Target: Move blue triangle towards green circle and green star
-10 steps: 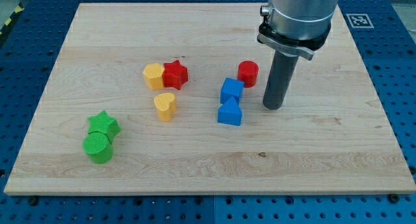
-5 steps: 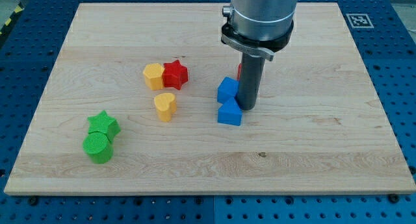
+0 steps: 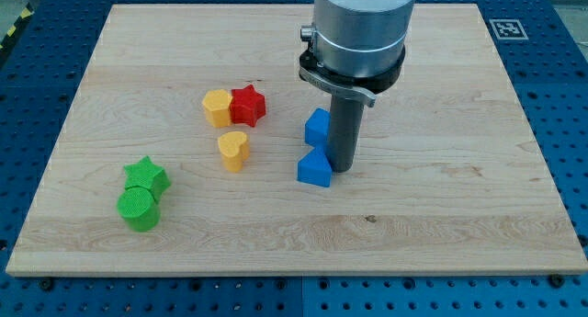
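The blue triangle point(image 3: 313, 168) lies near the middle of the wooden board point(image 3: 459, 216). My tip point(image 3: 342, 169) stands right against its right side, touching it. A second blue block point(image 3: 317, 127) sits just above the triangle, to the left of the rod. The green star point(image 3: 147, 175) and the green circle point(image 3: 139, 209) sit touching each other at the lower left of the board, far to the left of the triangle.
A yellow hexagon-like block point(image 3: 217, 107) and a red star point(image 3: 247, 105) sit together left of centre. A yellow heart point(image 3: 233, 151) lies below them, between the triangle and the green blocks. The rod hides the red cylinder.
My tip has moved left and down, from right of the blue blocks to the triangle's right side. The triangle has slid a little to the lower left.
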{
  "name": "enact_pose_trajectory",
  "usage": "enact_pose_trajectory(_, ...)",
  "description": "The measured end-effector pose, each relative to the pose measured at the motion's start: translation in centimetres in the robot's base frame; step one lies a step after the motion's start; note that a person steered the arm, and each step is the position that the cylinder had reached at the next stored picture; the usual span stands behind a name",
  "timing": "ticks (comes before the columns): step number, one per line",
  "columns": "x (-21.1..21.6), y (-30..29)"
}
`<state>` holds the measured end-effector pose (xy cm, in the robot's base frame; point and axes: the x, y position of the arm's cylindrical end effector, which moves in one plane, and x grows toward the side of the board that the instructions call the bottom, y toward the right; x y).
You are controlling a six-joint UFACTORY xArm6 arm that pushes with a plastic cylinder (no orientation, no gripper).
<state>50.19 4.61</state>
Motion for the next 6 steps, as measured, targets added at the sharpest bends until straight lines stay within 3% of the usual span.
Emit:
enact_pose_trajectory(3,3.0,-6.2)
enact_pose_trajectory(6,4.9,-6.7)
